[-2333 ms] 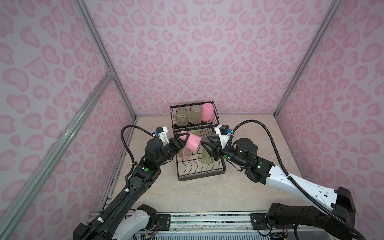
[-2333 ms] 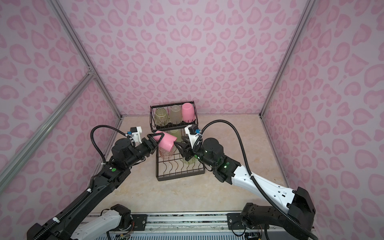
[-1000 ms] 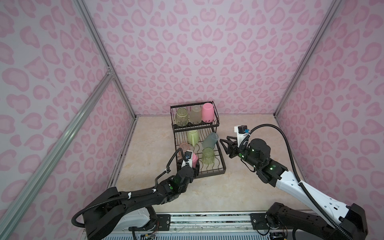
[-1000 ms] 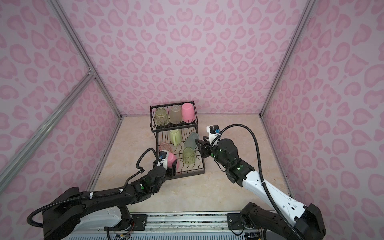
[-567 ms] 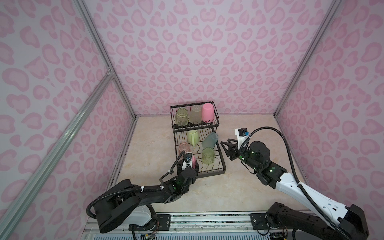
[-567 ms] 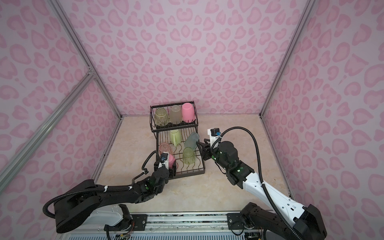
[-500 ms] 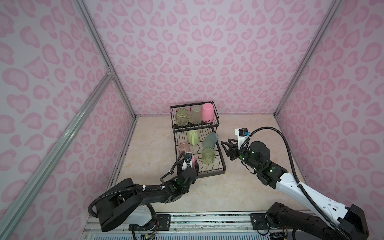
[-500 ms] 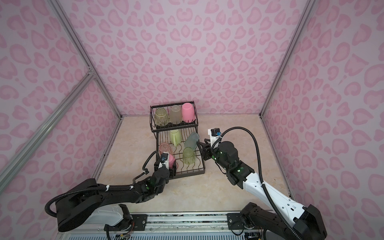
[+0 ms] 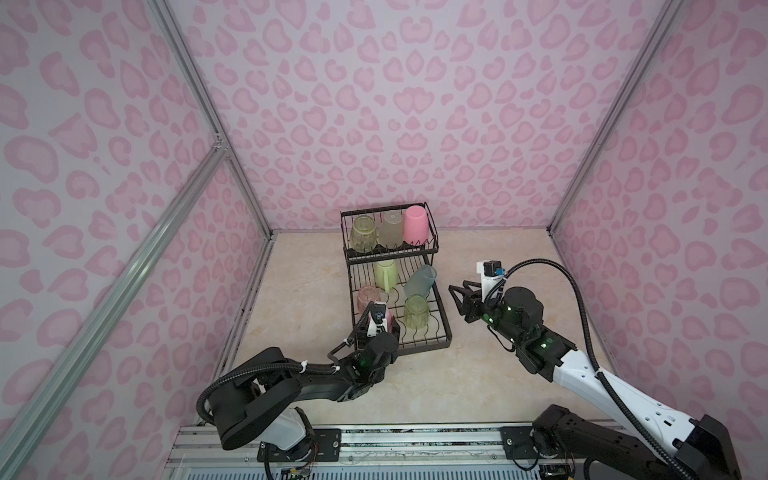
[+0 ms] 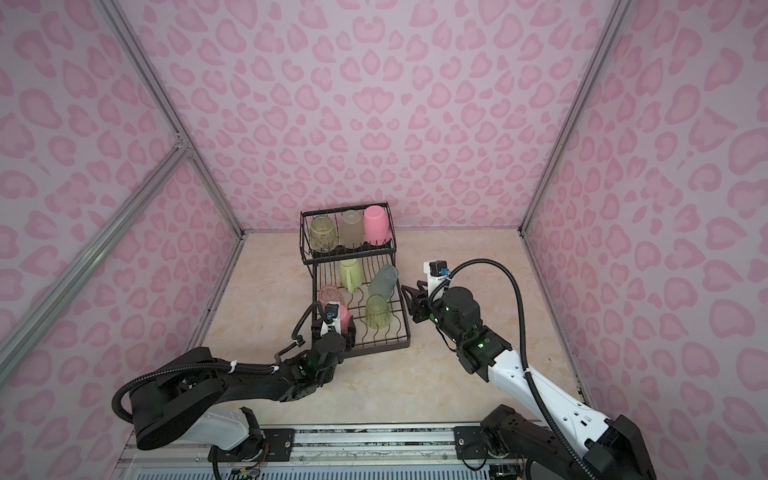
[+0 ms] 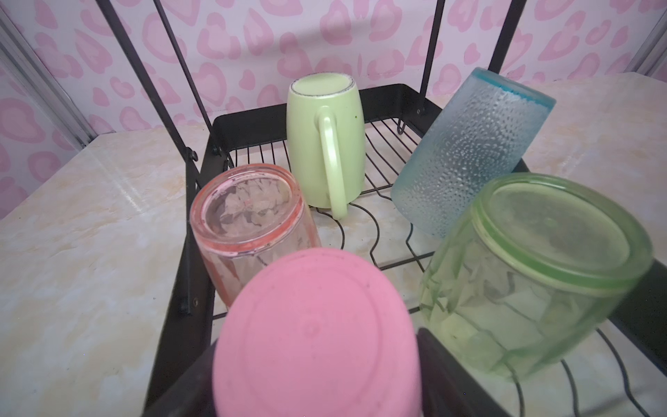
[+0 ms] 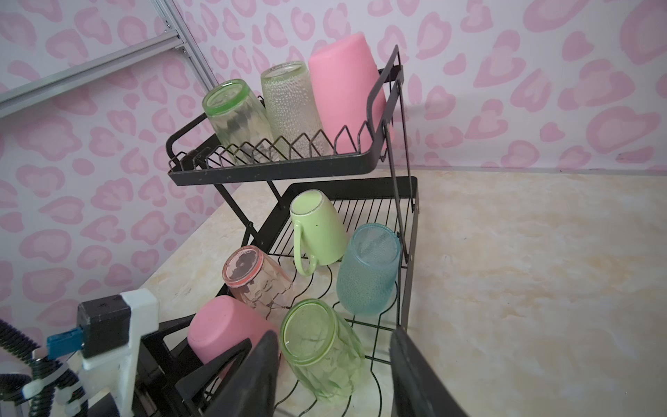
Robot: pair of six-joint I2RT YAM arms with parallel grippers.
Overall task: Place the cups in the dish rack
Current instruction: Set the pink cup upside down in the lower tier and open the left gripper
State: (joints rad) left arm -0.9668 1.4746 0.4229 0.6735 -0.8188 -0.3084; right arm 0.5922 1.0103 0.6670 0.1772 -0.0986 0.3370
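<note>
Your left arm (image 9: 316,378) is black nearly all the way from the rail (image 9: 415,434), white only on the shell (image 9: 286,432) at its base, with a ribbed black cable (image 9: 249,371) cinched by white ties (image 9: 303,365). Your right arm (image 9: 582,370) has a glossy white link beyond a black base on the rail, then black joints. Away from the rail, each arm carries green lights (image 9: 544,344), a white bracket (image 9: 485,279), a small black camera (image 9: 493,266) and a blue plug (image 9: 501,272); the right gripper (image 9: 457,296) has black triangular fingers (image 12: 415,375).
</note>
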